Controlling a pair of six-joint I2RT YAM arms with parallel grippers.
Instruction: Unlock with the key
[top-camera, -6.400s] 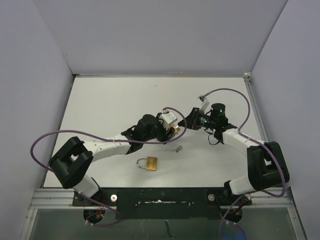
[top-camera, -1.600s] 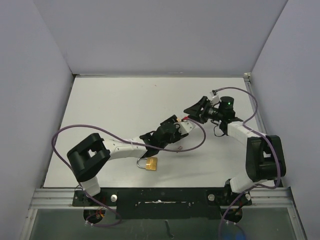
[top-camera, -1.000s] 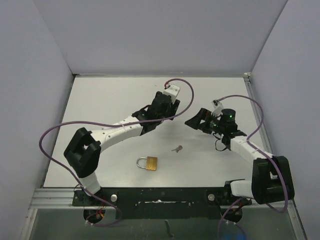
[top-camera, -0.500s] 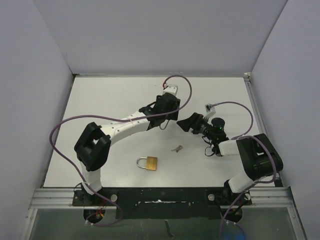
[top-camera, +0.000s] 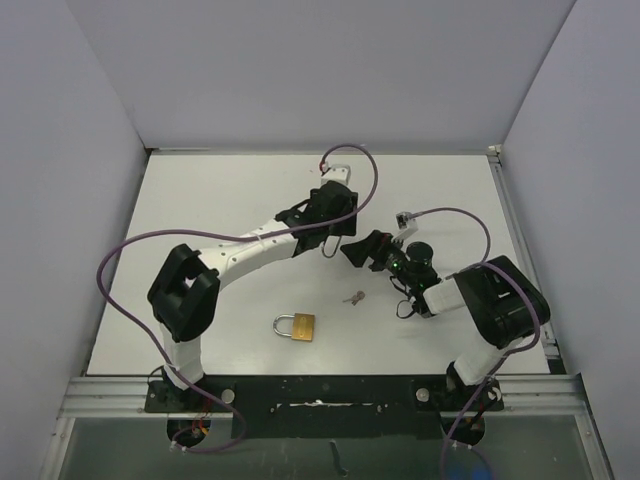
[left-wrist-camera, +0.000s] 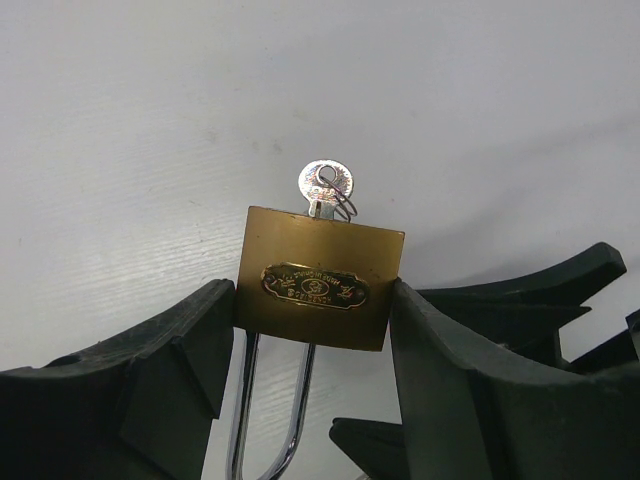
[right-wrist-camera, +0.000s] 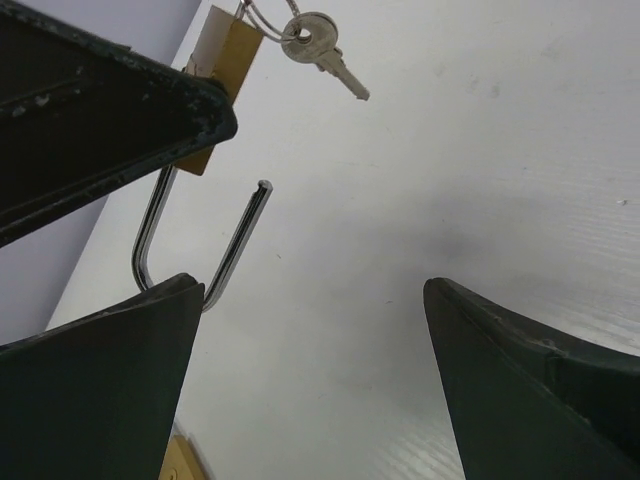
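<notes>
In the left wrist view my left gripper (left-wrist-camera: 312, 300) is shut on a brass padlock (left-wrist-camera: 318, 290), gripped by its sides. A silver key (left-wrist-camera: 325, 188) sits at its keyhole end and its shackle (left-wrist-camera: 268, 410) hangs down. In the right wrist view the shackle (right-wrist-camera: 190, 250) has one end free and a key (right-wrist-camera: 328, 52) dangles on a wire ring with its blade bare. My right gripper (right-wrist-camera: 312, 290) is open and empty, just below and beside the held padlock (right-wrist-camera: 222, 62). From above, the left gripper (top-camera: 333, 238) and right gripper (top-camera: 360, 250) are close together; the held padlock's body is hidden there.
A second brass padlock (top-camera: 296, 326) lies shut on the white table (top-camera: 200, 220) near the front, also seen at the bottom edge of the right wrist view. A loose key (top-camera: 353, 297) lies to its right. Purple cables loop over both arms.
My right gripper has slid left, closing in on the left gripper. The left arm has also moved and still holds the padlock.
</notes>
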